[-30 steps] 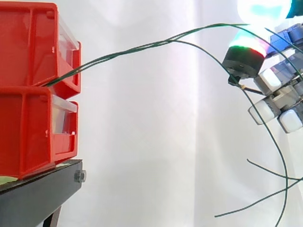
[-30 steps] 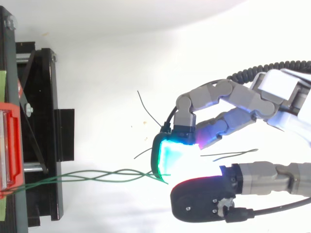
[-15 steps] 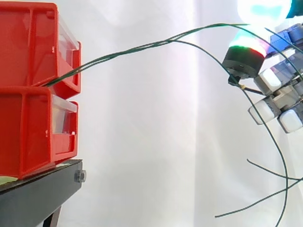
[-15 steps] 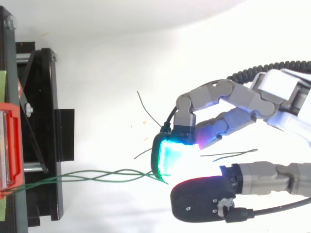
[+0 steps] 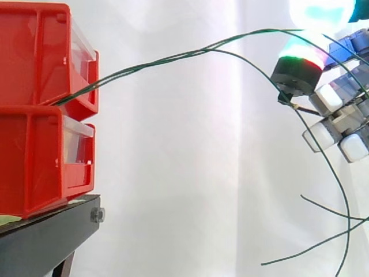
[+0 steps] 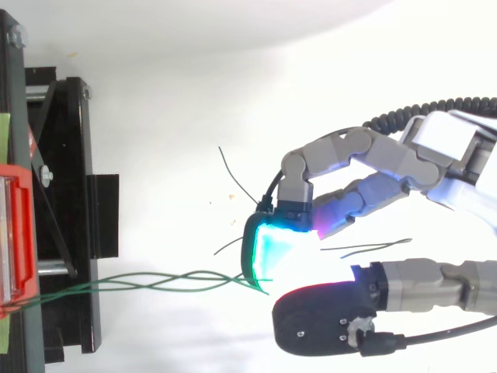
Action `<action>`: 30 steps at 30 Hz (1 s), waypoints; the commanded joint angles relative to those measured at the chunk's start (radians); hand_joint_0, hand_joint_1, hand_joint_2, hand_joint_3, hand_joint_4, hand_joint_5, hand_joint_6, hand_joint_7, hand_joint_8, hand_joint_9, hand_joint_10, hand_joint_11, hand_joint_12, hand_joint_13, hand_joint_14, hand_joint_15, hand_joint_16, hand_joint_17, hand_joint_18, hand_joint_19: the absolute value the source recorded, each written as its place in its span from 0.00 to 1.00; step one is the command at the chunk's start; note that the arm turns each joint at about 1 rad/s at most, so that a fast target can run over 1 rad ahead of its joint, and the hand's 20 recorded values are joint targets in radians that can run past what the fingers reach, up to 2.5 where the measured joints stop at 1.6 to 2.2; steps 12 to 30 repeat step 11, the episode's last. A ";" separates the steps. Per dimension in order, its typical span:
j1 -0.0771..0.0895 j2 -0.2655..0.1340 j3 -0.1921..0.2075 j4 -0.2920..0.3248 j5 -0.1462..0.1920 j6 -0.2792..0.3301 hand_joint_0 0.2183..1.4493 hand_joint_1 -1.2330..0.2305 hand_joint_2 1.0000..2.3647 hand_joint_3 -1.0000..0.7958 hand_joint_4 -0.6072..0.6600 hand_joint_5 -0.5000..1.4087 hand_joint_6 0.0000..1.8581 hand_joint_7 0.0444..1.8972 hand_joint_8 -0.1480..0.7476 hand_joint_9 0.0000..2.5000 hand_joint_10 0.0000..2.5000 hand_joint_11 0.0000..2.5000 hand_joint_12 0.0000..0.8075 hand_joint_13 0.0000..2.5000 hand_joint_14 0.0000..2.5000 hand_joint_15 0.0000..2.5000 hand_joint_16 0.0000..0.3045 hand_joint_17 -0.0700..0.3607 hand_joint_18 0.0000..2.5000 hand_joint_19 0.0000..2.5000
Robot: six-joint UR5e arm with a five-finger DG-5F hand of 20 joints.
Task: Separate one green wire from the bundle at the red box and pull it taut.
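Still, nothing has moved: the hand [image 6: 342, 151] keeps one green wire [image 5: 253, 34] pinched between its glowing pads [image 5: 300, 52], right of the red box [image 5: 34, 57], arching, not yet taut

Glossy plastic is seen on the red bins [image 5: 40, 109] at 9 o'clock; the black stand [image 5: 46, 242] is finished matt; the green wires [image 5: 173, 56] are smoothly sheathed.
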 commanded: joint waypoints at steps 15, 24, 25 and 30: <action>0.000 0.000 0.000 0.000 0.000 0.001 0.33 0.35 0.02 0.47 0.54 0.18 0.47 0.61 0.49 0.37 0.01 0.26 0.46 0.32 0.01 0.16 0.19 0.46 0.29 0.21; 0.000 0.000 0.000 0.000 0.000 0.001 0.33 0.35 0.02 0.47 0.54 0.18 0.47 0.61 0.49 0.37 0.01 0.26 0.46 0.32 0.01 0.16 0.19 0.46 0.29 0.21; 0.000 0.000 0.000 0.000 0.000 0.001 0.33 0.35 0.02 0.47 0.54 0.18 0.47 0.61 0.49 0.37 0.01 0.26 0.46 0.32 0.01 0.16 0.19 0.46 0.29 0.21; 0.000 0.000 0.000 0.000 0.000 0.001 0.33 0.35 0.02 0.47 0.54 0.18 0.47 0.61 0.49 0.37 0.01 0.26 0.46 0.32 0.01 0.16 0.19 0.46 0.29 0.21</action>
